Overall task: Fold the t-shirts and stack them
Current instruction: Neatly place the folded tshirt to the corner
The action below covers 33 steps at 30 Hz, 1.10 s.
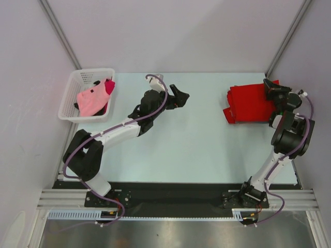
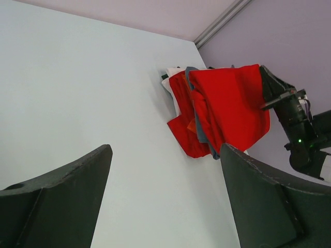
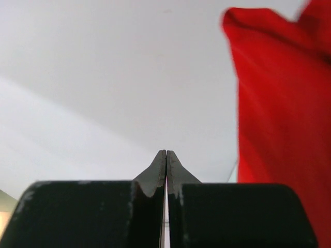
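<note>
A stack of folded t-shirts [image 1: 247,103] lies at the back right of the table, a bright red one on top. In the left wrist view the stack [image 2: 230,108] shows a grey-blue layer [image 2: 199,121] at its edge. A pink t-shirt [image 1: 92,99] and a magenta one [image 1: 109,86] lie crumpled in the white basket [image 1: 71,89]. My left gripper [image 1: 182,96] hangs open over the bare table at mid back, nothing between its fingers [image 2: 165,155]. At the stack's far right corner my right gripper [image 1: 268,83] is shut and holds nothing [image 3: 166,153]; red cloth [image 3: 282,119] lies beside it.
The basket stands at the table's back left corner, against the left wall. Grey walls close the table on the left, back and right. A black strip [image 1: 176,194] with both arm bases runs along the near edge.
</note>
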Motion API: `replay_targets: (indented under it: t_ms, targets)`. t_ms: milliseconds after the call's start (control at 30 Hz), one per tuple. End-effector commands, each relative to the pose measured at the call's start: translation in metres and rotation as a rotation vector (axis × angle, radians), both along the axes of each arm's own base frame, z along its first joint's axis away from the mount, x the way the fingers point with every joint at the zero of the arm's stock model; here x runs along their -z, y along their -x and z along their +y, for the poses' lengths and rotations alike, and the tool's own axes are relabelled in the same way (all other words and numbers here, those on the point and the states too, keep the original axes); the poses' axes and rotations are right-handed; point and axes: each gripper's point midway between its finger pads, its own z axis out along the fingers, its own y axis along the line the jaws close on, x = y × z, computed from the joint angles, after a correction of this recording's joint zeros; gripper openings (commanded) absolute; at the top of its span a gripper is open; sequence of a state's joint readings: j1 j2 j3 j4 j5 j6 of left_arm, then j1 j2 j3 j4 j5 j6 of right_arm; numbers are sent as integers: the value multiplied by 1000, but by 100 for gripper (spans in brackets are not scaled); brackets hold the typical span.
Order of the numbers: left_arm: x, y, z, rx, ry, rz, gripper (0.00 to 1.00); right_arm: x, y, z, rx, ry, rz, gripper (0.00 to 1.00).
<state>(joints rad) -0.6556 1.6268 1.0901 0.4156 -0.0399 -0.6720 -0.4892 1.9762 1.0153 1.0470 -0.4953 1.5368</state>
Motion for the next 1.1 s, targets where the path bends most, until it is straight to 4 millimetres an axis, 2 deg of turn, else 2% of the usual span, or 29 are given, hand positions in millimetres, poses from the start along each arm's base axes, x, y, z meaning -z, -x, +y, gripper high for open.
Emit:
replay_targets:
  t_ms: [0, 33, 67, 100, 133, 167, 233, 267, 367, 433, 467, 500, 567, 667, 700, 733, 800, 833, 867, 900, 933, 967, 1000, 1033, 1067]
  targets:
    - [-25, -7, -3, 9, 43, -62, 91, -5, -26, -8, 70, -30, 31, 0]
    - [-23, -7, -3, 7, 40, -58, 91, -11, -33, -17, 117, -54, 19, 0]
    - [-22, -6, -3, 9, 36, -57, 91, 1, -37, -22, 146, -83, 45, 0]
    - [-23, -6, -3, 10, 33, -59, 91, 4, -40, -26, 175, -95, 49, 0]
    - [-21, -7, -2, 7, 25, -59, 91, -3, -49, -33, 196, -93, 36, 0]
    - [-20, -7, -2, 6, 22, -57, 91, 19, -56, -37, 204, -116, 97, 0]
    - [-19, -7, 0, 4, 15, -51, 91, 31, -63, -43, 223, -125, 114, 0]
    - [-16, -6, 1, 4, 12, -46, 91, 44, -67, -46, 228, -145, 131, 0]
    - [-10, -5, 3, 0, 6, -33, 91, 59, -72, -54, 233, -162, 173, 0]
    - [-5, -4, 4, 0, 10, -16, 91, 58, -71, -58, 255, -165, 196, 0]
    - [1, 0, 2, 15, 20, 7, 91, 65, -69, -57, 269, -173, 245, 0]
    - [3, 0, 2, 13, 26, 15, 91, 50, -69, -56, 281, -152, 237, 0]
    - [9, 6, 0, 36, 30, 40, 91, 37, -70, -54, 286, -122, 237, 0]
    - [11, 10, 4, 37, 10, 40, 91, -11, -73, -43, 258, -56, 175, 0]
    - [9, 12, 9, 26, -5, 40, 92, -23, -73, -39, 249, -34, 169, 0]
    - [5, 14, 11, 29, -25, 28, 92, -47, -70, -33, 238, 25, 166, 0]
    - [-3, 18, 23, -4, -57, 16, 94, -70, -65, -24, 222, 115, 169, 0]
    - [-6, 18, 31, -30, -78, 2, 95, -78, -62, -16, 223, 222, 178, 0]
    - [-4, 20, 37, -48, -96, 6, 96, -94, -49, -9, 231, 265, 189, 0]
    - [-14, 25, 45, -62, -101, -4, 96, -102, -42, -4, 246, 317, 191, 0]
    - [-14, 26, 52, -88, -114, -6, 97, -107, -38, 13, 223, 366, 185, 0]
    - [-14, 29, 57, -97, -135, -14, 97, -111, -23, 23, 217, 443, 199, 0]
    - [-13, 32, 63, -106, -153, -9, 97, -113, -17, 35, 206, 482, 200, 0]
    - [-22, 35, 71, -127, -156, -29, 98, -105, -11, 55, 171, 515, 221, 0]
    - [-18, 39, 75, -131, -168, -23, 98, -106, 5, 70, 153, 592, 228, 0]
